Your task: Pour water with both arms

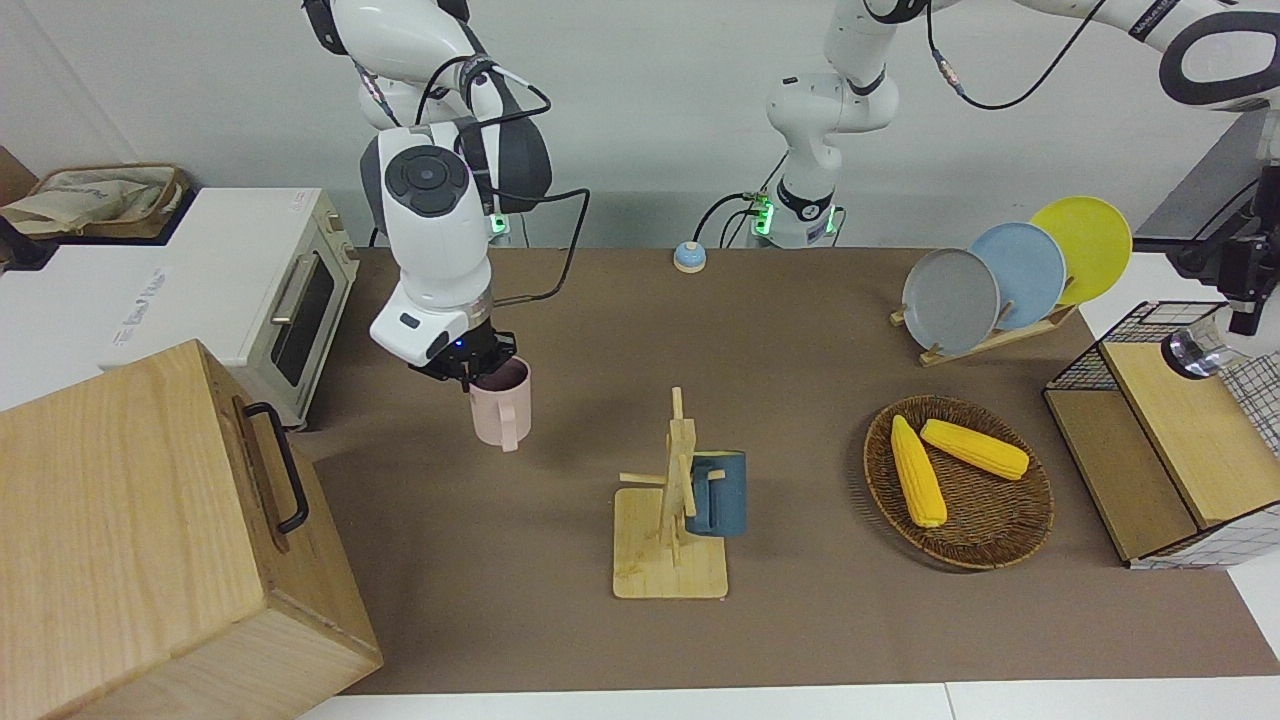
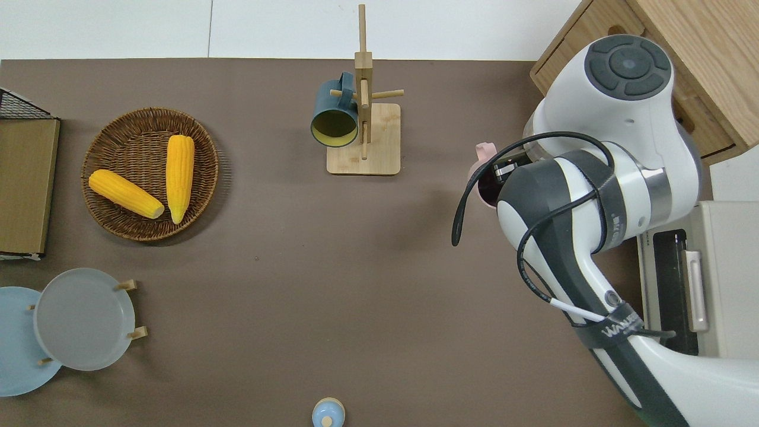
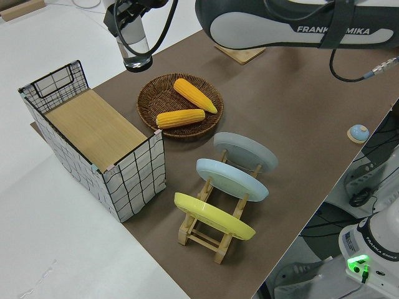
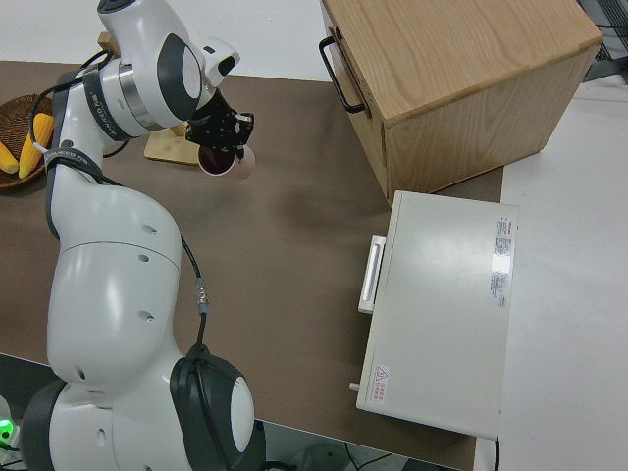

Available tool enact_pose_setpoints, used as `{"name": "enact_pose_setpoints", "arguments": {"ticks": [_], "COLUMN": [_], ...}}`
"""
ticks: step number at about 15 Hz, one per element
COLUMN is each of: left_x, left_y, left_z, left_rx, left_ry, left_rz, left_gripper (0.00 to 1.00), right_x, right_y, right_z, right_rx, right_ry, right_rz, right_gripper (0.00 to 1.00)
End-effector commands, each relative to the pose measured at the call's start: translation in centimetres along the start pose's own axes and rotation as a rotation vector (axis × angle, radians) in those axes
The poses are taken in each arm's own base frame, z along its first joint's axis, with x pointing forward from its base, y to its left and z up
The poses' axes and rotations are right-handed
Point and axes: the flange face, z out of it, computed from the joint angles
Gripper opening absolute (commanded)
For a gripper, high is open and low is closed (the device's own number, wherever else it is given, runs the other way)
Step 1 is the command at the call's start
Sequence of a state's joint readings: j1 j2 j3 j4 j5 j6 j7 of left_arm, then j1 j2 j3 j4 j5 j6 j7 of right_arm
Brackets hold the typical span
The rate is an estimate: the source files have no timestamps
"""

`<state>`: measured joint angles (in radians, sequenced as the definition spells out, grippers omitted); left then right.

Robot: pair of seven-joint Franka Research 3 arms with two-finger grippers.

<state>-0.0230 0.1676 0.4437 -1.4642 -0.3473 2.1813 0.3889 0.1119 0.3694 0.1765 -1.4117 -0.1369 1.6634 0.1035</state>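
Observation:
My right arm's gripper (image 1: 466, 368) is shut on the rim of a pink mug (image 1: 502, 408), held upright in the air over the brown mat between the mug tree and the wooden box. The arm hides most of the mug (image 2: 481, 169) from overhead. In the right side view the mug (image 4: 234, 160) hangs under the gripper (image 4: 222, 133). My left arm's gripper (image 3: 128, 18) is shut on a clear glass (image 3: 138, 55), which in the front view sits over the wire crate as the glass (image 1: 1196, 352). The overhead view does not show this gripper. I cannot make out water in either vessel.
A wooden mug tree (image 1: 672, 540) carries a dark blue mug (image 1: 718, 492). A wicker basket (image 1: 990, 548) holds two corn cobs (image 1: 917, 470). Plates stand in a rack (image 1: 950, 300). A wire crate (image 1: 1170, 430), a wooden box (image 1: 130, 520) and a toaster oven (image 1: 250, 290) sit at the table's ends.

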Motion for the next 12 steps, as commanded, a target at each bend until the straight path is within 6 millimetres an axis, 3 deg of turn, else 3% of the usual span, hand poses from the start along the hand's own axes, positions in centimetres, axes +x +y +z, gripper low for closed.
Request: {"name": "enact_pose_setpoints", "arguments": {"ticks": [1,7,9,12], "left_x": [-1.0,-5.0,-6.6,-9.5], "left_y": [3.6,10.9,14.1,16.8], "left_z": [-2.5,-2.6,-2.4,-2.8], "left_rx": [0.021,0.048,0.077,0.056], "left_ry": [-0.023,-0.08,-0.099,-0.111], "left_rz": [-0.014,-0.017,-0.015,-0.019], "left_gripper": [0.0,0.0,0.0,0.0], "right_x": [-2.7,-4.3,-4.8,-5.1], "right_y": [-3.7,-18.0,-21.3,-25.6], "right_z": [1.8,3.2,3.3,3.4], "right_rx": [0.077,0.13,0.166,0.242], "right_ry": [-0.118,-0.163,-0.163,-0.191], "right_rz": [0.089,0.251,0.296,0.377], "right_gripper": [0.0,0.0,0.0,0.0]}}
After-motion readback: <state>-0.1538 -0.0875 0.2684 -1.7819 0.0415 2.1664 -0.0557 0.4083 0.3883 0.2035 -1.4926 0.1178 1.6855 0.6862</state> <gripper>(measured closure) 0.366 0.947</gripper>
